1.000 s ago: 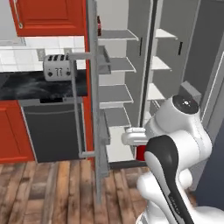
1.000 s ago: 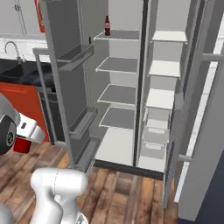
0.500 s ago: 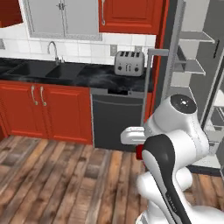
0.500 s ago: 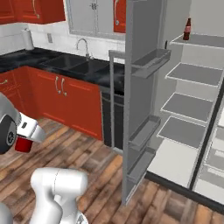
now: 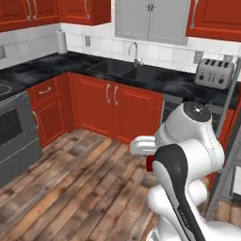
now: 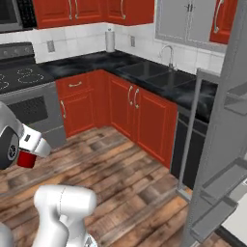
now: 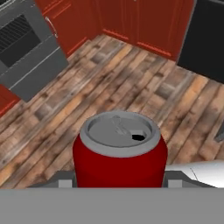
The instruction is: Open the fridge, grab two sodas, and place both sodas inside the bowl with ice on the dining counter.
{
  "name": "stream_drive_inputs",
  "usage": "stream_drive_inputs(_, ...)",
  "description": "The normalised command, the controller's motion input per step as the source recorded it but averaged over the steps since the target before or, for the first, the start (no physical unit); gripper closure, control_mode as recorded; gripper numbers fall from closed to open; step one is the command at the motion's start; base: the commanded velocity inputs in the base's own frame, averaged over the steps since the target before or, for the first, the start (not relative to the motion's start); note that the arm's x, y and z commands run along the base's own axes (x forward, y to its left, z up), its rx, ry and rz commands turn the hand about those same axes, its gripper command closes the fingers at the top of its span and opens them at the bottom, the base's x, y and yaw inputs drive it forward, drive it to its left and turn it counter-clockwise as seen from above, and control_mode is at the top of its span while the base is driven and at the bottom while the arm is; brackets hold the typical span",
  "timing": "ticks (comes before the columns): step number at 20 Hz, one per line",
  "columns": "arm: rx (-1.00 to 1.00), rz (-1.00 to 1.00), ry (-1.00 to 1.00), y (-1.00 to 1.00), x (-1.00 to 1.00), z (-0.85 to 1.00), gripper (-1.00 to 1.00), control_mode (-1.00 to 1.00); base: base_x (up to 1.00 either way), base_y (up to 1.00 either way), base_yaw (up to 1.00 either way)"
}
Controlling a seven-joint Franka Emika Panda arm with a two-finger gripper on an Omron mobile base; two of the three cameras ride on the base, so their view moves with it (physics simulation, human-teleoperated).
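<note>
Red soda can (image 7: 119,148) sits upright btwn the gripper (image 7: 119,183) tips, silver top w/ pull-tab opening facing the hand cam; pincer clamped on its sides, can held above the wood floor (image 7: 131,87). In the right base view the can (image 6: 26,159) shows as a red bit under the white hand, low at the left edge; in the left base view just a red sliver (image 5: 149,163) beside the arm's (image 5: 188,155) dark elbow.

Arm folded tight: upper link rises from the base, bends at the big rounded joint, forearm points left across the body, hand kept low and close in.

Fridge (image 6: 226,144): the right base view has its grey open door at far right, bar handle upright, door bins looking bare. Left base view has only a thin grey edge (image 5: 230,155) at right.

Left base view adds the toaster (image 5: 214,73) on the black worktop (image 5: 94,66), sink faucet (image 5: 135,52), grey upper cabinet. Right base view adds the stove (image 6: 24,96) and the paper towel roll (image 6: 110,40). Hand view catches the oven front (image 7: 26,52) and red cabinet bases.
</note>
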Motion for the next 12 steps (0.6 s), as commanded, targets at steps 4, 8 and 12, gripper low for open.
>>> stream_drive_inputs(4,0.0,0.0,0.0,0.0,0.0,0.0,1.0,1.0,0.0,0.48,0.61)
stream_drive_inputs(8,0.0,0.0,0.0,0.0,0.0,0.0,1.0,1.0,0.0,0.46,0.61)
stream_drive_inputs(12,0.0,0.0,0.0,0.0,0.0,0.0,1.0,1.0,0.0,0.44,0.61)
